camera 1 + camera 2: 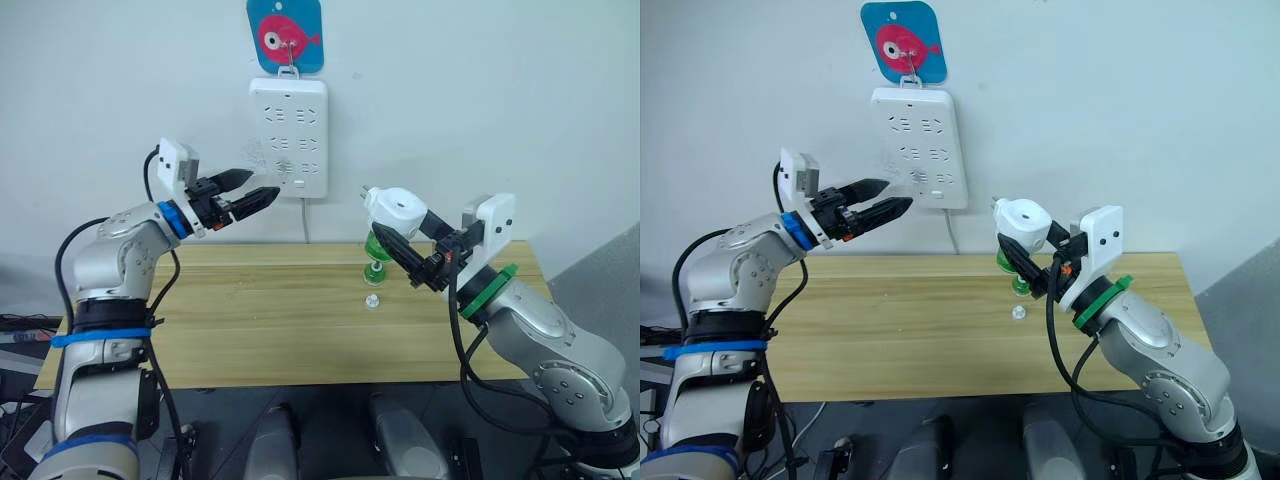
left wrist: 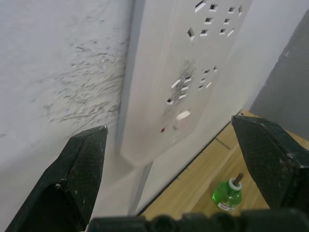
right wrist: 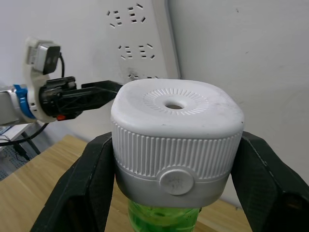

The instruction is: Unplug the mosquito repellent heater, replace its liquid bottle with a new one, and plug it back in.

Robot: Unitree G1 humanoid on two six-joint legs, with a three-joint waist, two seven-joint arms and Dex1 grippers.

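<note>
You have: one heater (image 1: 396, 211), two green bottles (image 1: 377, 250), one small cap (image 1: 372, 301), one power strip (image 1: 288, 137), two pincers: left (image 1: 249, 190), right (image 1: 392, 243).

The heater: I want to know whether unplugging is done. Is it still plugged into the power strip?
No, the heater is held in the right gripper, away from the power strip.

Looks like a lab test bay: bare white wall (image 1: 480, 90), wall-hung power strip (image 1: 288, 135), plain wooden surface (image 1: 260, 320).
</note>
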